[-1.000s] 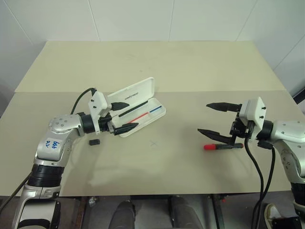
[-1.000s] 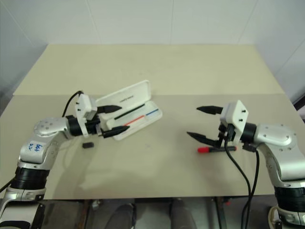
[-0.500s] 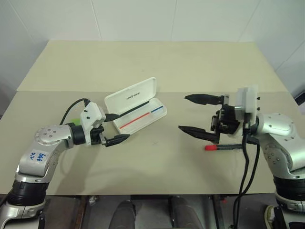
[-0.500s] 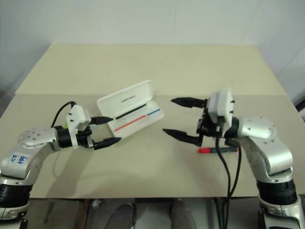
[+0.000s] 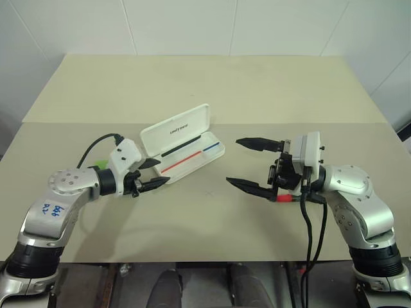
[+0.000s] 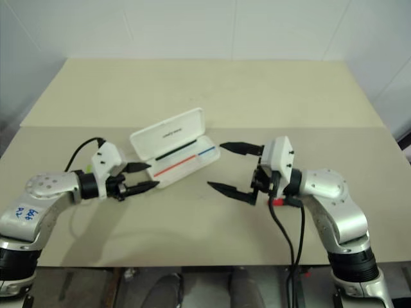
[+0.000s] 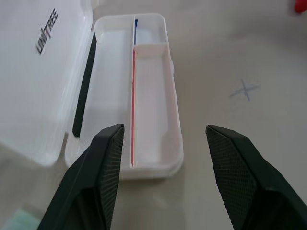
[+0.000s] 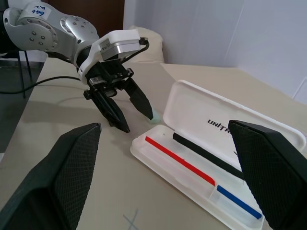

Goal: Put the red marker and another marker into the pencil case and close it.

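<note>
Pencil case lies open on the beige counter, left of centre, its lid with the black "UNITREE" lettering tipped back away from the robot. Inside the tray a thin red-and-blue strip runs along its length, and a black strip lies along the hinge side.

At the near-left end of the case hangs the left end effector, pointing toward it; its two black fingers stand partly apart with nothing between them, and the left wrist view shows the tray's end just beyond their tips. A sliver of pale green, the other marker, peeks out on the counter behind the left arm.

Right of the case, the right end effector points toward it with its fingers spread wide and empty. Red marker lies on the counter beneath the right wrist, mostly hidden by it, well apart from the case. A faint pencilled cross marks the counter between the case and the right end effector.
</note>
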You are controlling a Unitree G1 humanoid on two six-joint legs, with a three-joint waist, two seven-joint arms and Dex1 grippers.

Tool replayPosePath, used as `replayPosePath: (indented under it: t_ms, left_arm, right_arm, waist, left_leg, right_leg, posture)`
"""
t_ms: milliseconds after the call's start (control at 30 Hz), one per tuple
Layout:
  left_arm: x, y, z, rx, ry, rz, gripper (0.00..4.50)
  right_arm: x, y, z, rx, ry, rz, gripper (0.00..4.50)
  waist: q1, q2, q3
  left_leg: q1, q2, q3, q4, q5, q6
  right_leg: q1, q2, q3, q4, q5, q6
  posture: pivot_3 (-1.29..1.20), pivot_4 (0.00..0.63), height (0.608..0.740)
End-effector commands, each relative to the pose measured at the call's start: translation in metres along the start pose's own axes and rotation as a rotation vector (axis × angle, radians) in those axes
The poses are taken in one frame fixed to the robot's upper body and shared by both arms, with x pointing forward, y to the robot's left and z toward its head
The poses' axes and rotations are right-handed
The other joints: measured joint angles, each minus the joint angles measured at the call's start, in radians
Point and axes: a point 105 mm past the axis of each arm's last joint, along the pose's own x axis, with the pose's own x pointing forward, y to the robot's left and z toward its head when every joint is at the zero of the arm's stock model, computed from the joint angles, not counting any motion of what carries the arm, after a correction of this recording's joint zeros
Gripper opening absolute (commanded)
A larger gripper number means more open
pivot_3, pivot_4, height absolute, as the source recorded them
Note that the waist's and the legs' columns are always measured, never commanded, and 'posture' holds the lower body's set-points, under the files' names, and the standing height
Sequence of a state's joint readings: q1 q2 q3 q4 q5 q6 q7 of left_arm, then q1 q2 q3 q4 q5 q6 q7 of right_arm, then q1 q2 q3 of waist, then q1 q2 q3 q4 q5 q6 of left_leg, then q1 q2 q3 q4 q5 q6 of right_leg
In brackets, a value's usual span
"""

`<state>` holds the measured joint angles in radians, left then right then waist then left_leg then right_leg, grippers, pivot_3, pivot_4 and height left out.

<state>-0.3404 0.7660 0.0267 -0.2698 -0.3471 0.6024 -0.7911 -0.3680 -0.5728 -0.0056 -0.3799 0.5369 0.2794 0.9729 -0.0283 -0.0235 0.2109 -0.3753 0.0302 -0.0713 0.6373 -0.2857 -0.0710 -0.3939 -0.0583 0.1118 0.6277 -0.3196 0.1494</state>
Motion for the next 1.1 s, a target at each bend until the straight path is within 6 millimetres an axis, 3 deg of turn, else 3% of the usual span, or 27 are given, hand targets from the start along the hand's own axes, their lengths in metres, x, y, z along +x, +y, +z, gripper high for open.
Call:
replayPosePath:
  t_ms: [33, 300, 800, 1100]
  left_arm:
    - [0.006, 0.003, 0.001, 0.013, -0.001, 0.018, 2.87]
    - [0.022, -0.001, -0.009, -0.021, 0.020, 0.005, 2.87]
    - [0.034, -0.001, -0.027, 0.003, 0.073, 0.024, 2.87]
    - [0.040, -0.004, -0.026, 0.018, 0.079, -0.002, 0.03]
  right_arm:
    - [0.001, 0.000, 0.012, -0.054, -0.037, -0.016, 4.50]
    - [0.001, -0.002, 0.016, -0.071, -0.042, -0.043, 4.50]
    - [0.003, -0.005, 0.021, -0.080, -0.064, -0.068, 4.50]
    - [0.003, -0.005, 0.023, -0.082, -0.069, -0.084, 4.50]
  waist:
    - [-0.003, 0.000, 0.000]
    - [-0.001, 0.000, 0.000]
    - [-0.001, 0.000, 0.000]
    - [-0.001, 0.000, 0.000]
  left_leg:
    - [0.000, 0.000, 0.000, 0.000, 0.000, 0.000]
    - [0.000, 0.000, 0.000, 0.000, 0.000, 0.000]
    - [0.001, 0.000, 0.000, 0.000, 0.001, 0.001]
    - [0.002, 0.000, 0.000, 0.000, 0.002, 0.000]
  right_leg:
    - [0.000, 0.000, 0.000, 0.000, 0.000, 0.000]
    - [0.000, 0.000, 0.000, 0.000, 0.000, 0.000]
    - [0.001, 0.000, 0.000, 0.001, 0.001, 0.000]
    - [0.001, 0.000, 0.000, 0.001, 0.001, 0.000]
  posture:
    - [0.00, 0.150, 0.740]
    - [0.00, 0.150, 0.740]
    - [0.00, 0.150, 0.740]
    - [0.00, 0.150, 0.740]
